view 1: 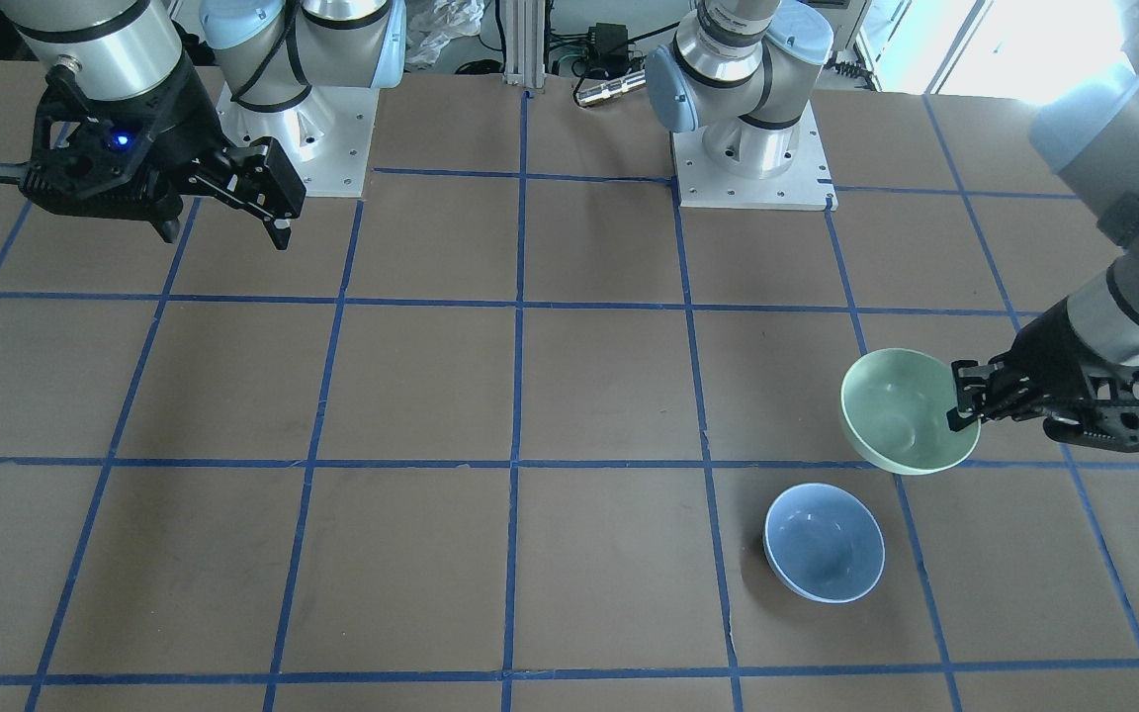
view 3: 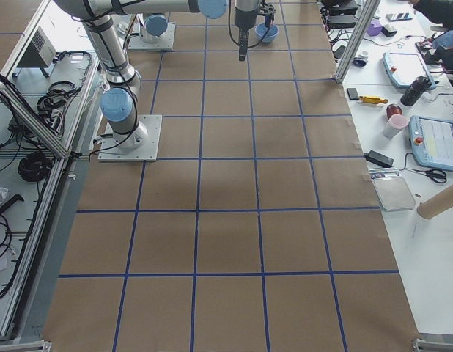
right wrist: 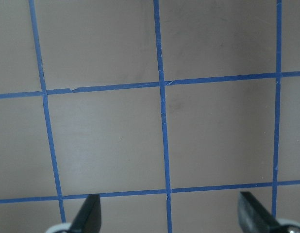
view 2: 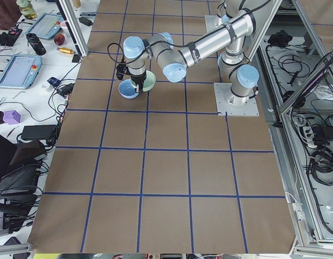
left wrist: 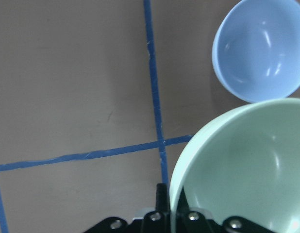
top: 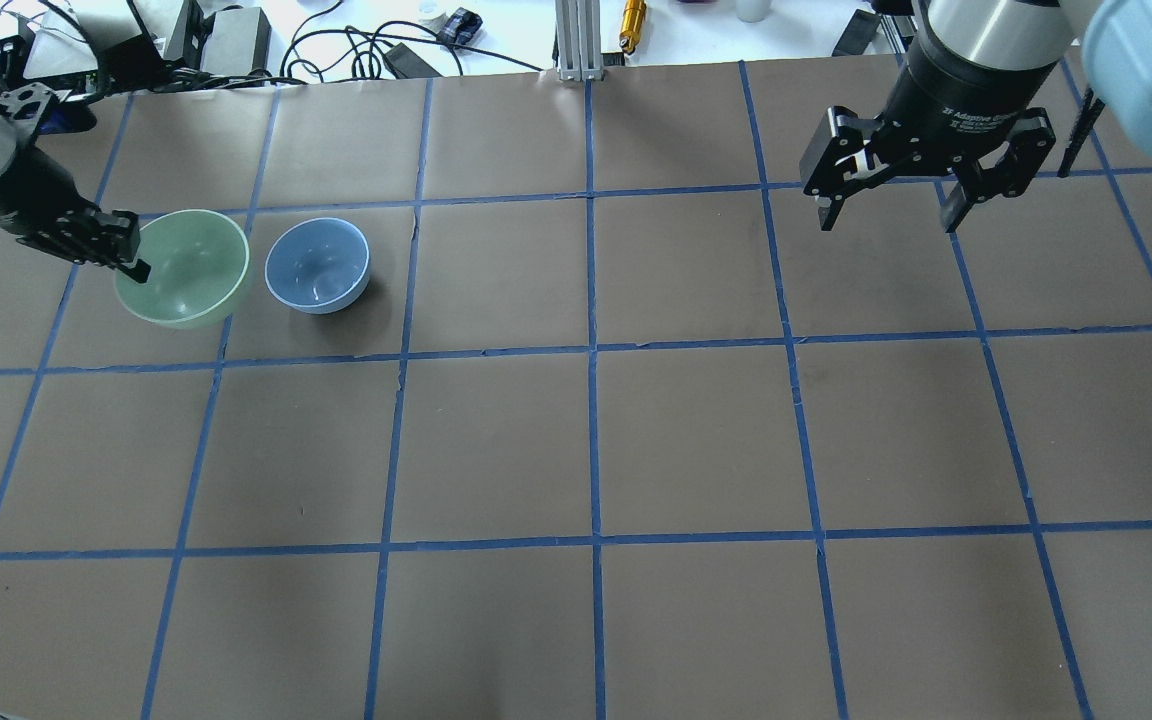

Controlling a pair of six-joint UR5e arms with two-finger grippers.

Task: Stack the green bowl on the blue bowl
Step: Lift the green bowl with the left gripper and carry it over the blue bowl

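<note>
My left gripper (view 1: 965, 405) (top: 136, 262) is shut on the rim of the pale green bowl (view 1: 901, 410) (top: 186, 268) and holds it lifted off the table, upright. The light blue bowl (view 1: 824, 542) (top: 318, 265) stands empty on the table just beside it, apart from it. In the left wrist view the green bowl (left wrist: 247, 170) fills the lower right, pinched at its rim, and the blue bowl (left wrist: 260, 48) lies beyond it. My right gripper (view 1: 223, 222) (top: 886, 205) hangs open and empty, far off on the other side of the table.
The table (top: 586, 420) is brown with a grid of blue tape lines. Both arm bases (view 1: 752, 158) stand at its robot side. Cables and tools (top: 236, 40) lie past the far edge. The right wrist view shows only bare table (right wrist: 159, 136).
</note>
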